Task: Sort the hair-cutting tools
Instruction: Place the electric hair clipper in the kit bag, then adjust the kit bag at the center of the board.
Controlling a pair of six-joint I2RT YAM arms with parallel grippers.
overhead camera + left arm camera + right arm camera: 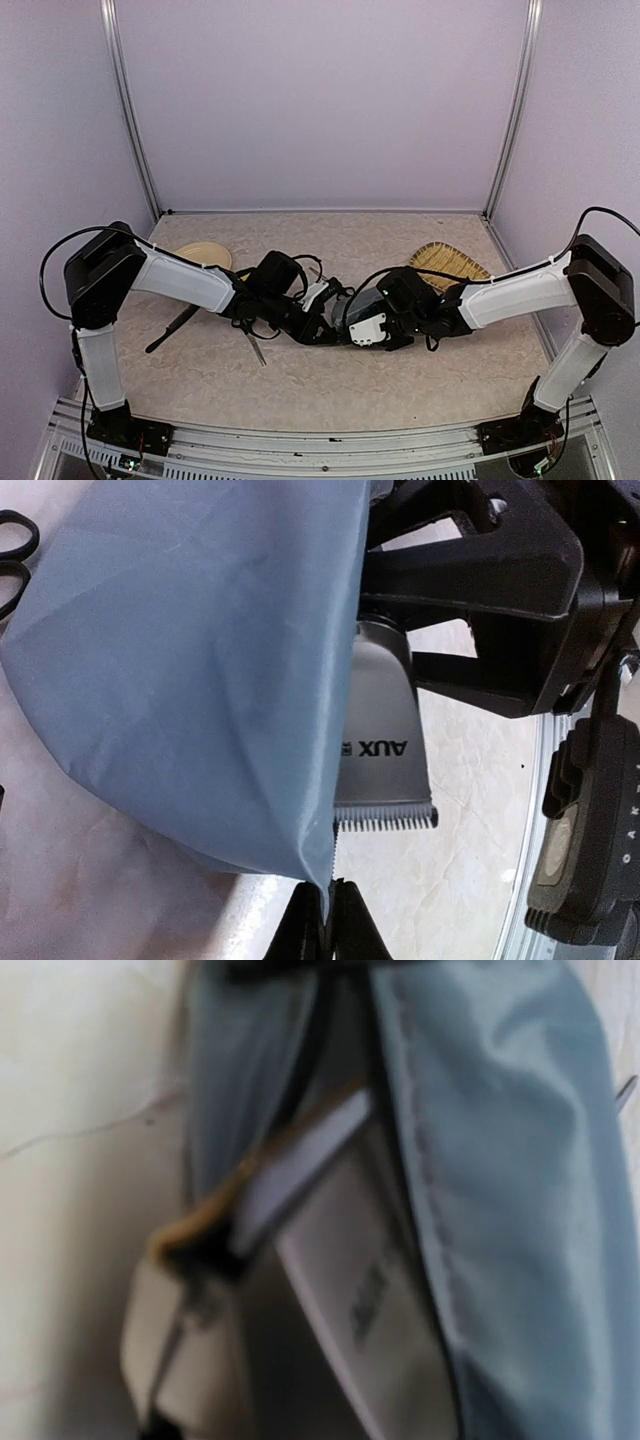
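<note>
Left gripper (325, 925) clenching on grey pouch (200, 660) edge; right gripper (392, 622) grasping clipper (382, 735), blade head sticking out at pouch mouth; scissors (14, 560) lying beyond pouch on table (470, 880)

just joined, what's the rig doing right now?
The left gripper is shut on the edge of the grey pouch. The right gripper holds the electric clipper, whose silver blade end sits at the pouch's zip opening, partly behind the fabric. The comb and a pair of scissors lie on the table by the left arm.
</note>
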